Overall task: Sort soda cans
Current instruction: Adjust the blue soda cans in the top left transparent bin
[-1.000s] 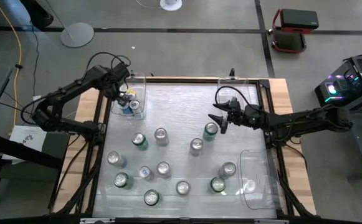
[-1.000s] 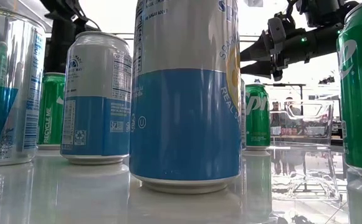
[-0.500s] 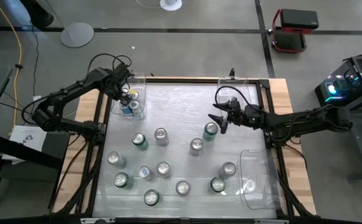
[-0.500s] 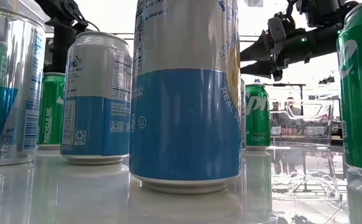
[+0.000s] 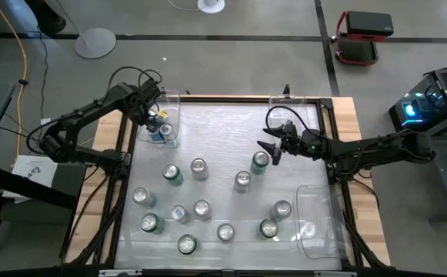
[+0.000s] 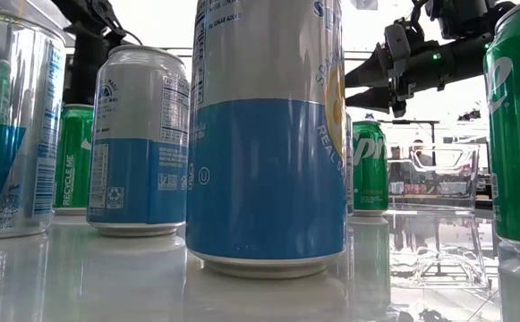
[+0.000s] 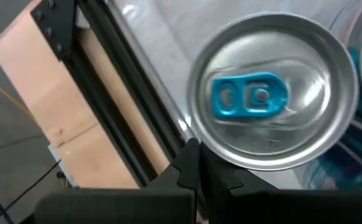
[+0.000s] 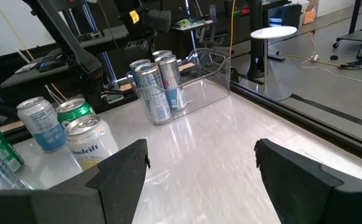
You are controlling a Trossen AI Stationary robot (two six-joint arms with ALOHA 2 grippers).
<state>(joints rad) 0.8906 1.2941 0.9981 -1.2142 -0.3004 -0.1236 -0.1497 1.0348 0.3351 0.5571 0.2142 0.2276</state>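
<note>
Nothing had moved: my left tool (image 5: pixel 155 115) stayed shut over the far-left bin (image 5: pixel 171 138) of cans, my right tool (image 5: pixel 270 146) still spread above a green can (image 5: pixel 260 160), so sorting stood paused.

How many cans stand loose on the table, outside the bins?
12 cans: four across the middle, eight lower in the high view. More sit in the left bin, uncounted.

We see no clear change: our left gripper (image 5: pixel 155 115) is still above the clear bin (image 5: pixel 161 135), its fingers pressed together. We find no can in a new spot.
</note>
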